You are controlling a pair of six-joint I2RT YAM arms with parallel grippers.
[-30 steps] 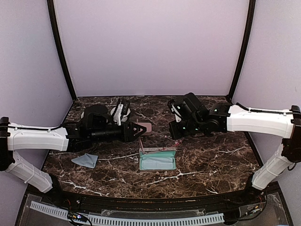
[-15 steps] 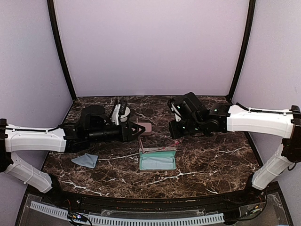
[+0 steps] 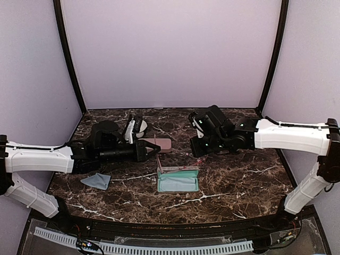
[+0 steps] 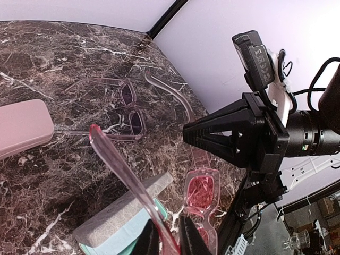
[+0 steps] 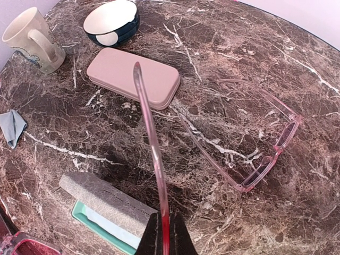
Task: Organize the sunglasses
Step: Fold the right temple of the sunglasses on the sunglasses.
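Open teal case (image 3: 178,181) sits right of blue cloth (image 3: 96,180).

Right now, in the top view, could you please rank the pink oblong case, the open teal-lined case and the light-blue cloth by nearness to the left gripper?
1. Pink oblong case, just beside the left gripper.
2. Open teal-lined case, toward the front, centre.
3. Light-blue cloth, front left.

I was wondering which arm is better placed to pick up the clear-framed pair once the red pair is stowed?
Right, probably. The left gripper is still closing on the red sunglasses and the right gripper is shut on them, but the clear-framed pair lies nearer the right one, close by in the right wrist view.
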